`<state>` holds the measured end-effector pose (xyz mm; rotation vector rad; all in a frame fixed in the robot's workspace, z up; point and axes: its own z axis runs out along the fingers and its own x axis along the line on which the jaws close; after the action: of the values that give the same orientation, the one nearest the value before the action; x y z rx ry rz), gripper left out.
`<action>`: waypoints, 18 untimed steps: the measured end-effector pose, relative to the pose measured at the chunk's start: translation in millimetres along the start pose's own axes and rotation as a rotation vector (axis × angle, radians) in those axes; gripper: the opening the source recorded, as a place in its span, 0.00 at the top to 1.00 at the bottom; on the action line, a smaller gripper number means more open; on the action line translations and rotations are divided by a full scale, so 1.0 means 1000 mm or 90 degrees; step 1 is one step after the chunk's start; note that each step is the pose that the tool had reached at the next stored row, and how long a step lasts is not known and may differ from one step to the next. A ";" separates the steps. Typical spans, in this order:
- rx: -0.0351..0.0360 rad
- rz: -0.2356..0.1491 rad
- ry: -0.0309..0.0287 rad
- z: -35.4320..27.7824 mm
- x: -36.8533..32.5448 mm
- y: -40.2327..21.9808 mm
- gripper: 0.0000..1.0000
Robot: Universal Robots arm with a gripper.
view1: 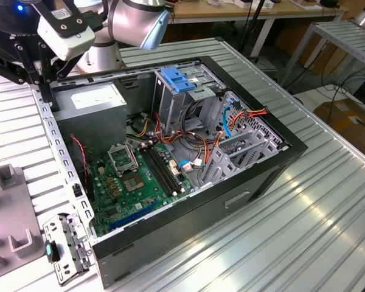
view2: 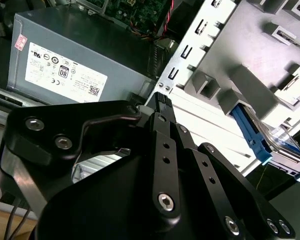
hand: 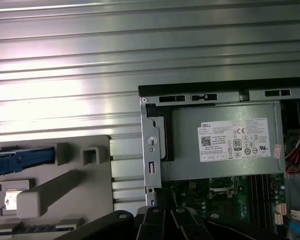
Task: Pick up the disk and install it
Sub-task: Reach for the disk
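Disk (hand: pixel 21 159) seated in grey fixture (hand: pixel 65 195) on table (hand: pixel 140 50), just beside case (hand: pixel 151 150) corner by power supply (hand: pixel 220 165), blue rail (view2: pixel 252 134) exposed for grasping. Gripper (view2: pixel 162 102) positioned over that corner; jaws shut.

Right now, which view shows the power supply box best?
The first wrist view: the power supply box faces the camera, sticker whole. The second wrist view shows it slanted; the exterior view, obliquely inside the computer case.

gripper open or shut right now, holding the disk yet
Gripper: closed. It is not holding the disk, which lies in the grey fixture.
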<state>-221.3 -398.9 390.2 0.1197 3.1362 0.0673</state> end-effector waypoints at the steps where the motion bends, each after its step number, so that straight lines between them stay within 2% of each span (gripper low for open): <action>1: 0.0000 0.000 0.0002 0.0000 0.0005 -0.0001 0.89; 9: -0.0001 0.000 0.0009 0.0000 0.0092 -0.0007 0.89; 18: -0.0001 0.000 0.0009 0.0000 0.0100 -0.0008 0.89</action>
<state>-231.3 -398.9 390.1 0.1198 3.1376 0.0676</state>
